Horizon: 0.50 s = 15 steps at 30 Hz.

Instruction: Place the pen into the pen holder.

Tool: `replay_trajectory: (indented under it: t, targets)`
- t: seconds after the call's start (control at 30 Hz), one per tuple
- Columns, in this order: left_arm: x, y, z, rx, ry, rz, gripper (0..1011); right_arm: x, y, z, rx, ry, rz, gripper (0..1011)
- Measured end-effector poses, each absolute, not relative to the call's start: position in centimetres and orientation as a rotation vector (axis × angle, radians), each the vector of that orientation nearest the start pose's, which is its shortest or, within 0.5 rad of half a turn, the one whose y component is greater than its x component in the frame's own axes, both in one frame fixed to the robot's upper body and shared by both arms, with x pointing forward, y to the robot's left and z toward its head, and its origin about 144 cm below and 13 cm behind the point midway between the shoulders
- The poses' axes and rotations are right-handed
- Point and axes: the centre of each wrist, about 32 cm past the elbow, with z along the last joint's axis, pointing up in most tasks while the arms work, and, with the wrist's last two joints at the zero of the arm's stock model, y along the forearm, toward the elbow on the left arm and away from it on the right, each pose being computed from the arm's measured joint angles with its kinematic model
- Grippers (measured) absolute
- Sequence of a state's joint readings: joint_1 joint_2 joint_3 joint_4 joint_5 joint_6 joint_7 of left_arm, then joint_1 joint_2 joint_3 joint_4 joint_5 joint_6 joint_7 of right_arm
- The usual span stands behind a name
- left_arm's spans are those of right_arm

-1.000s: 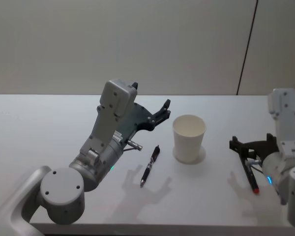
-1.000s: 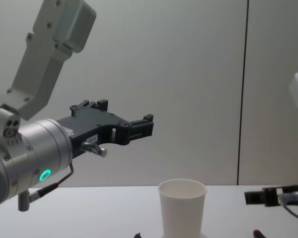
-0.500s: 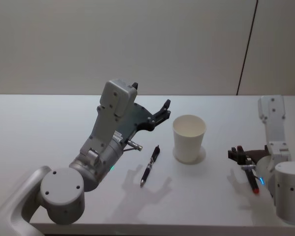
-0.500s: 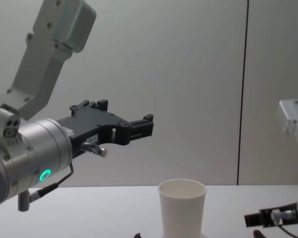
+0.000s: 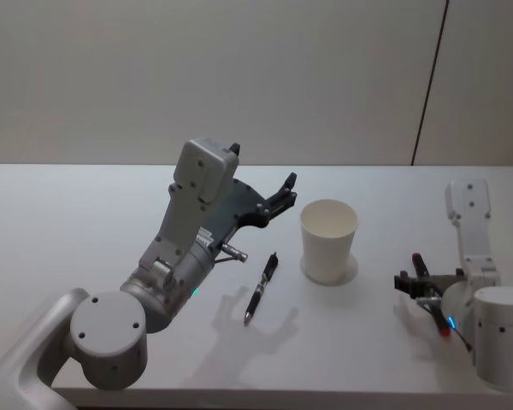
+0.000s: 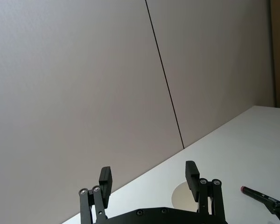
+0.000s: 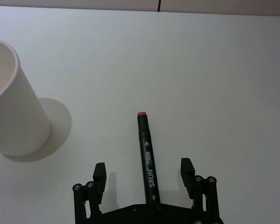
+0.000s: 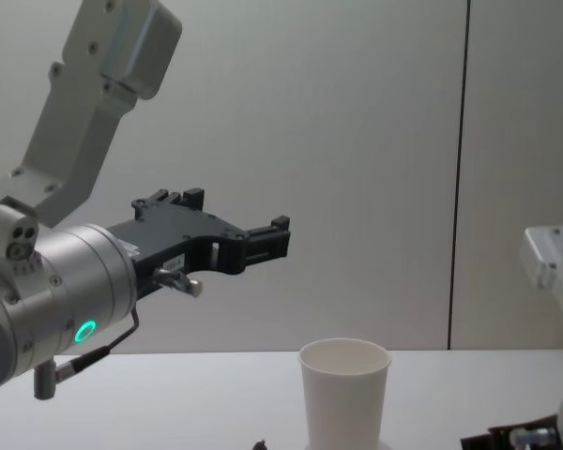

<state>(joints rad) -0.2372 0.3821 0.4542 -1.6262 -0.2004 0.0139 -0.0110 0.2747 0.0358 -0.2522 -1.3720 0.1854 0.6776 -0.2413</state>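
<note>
Much of the marker pen (image 7: 147, 154) sits beneath the right gripper (image 7: 143, 169): the wrist view shows its black barrel lying flat on the white table (image 7: 233, 70), its red end pointing away, its near end lost under the gripper body. The fingers are spread apart, one on either side of the barrel, touching nothing. The pen holder (image 5: 329, 241), a white paper cup, stands upright near the table's middle, apart from the marker with bare tabletop between them; the chest view cuts off its base. A black ballpoint pen (image 5: 261, 289) lies just beside the cup on its left. The left gripper (image 5: 284, 192) hangs raised over the table beside the cup, fingers spread and empty.
</note>
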Motion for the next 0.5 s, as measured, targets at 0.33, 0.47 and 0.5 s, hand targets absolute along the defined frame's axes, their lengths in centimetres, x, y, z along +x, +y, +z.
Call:
replay_trajectory:
  t: [0.33,0.47,0.5]
  targets:
    - [49.2,19.8,120.4,0.061,-0.268,1.124,1003,53.1,-16.1,115.8,-0.540,0.456,-1.465,1001]
    - [49.2,19.8,120.4,0.061,-0.268,1.124,1003,53.2,-16.0,115.3,-0.542,0.465,-1.456,1001]
    - [49.2,19.8,120.4,0.061,-0.268,1.124,1003,53.3,-16.0,115.2,-0.543,0.467,-1.454,1001]
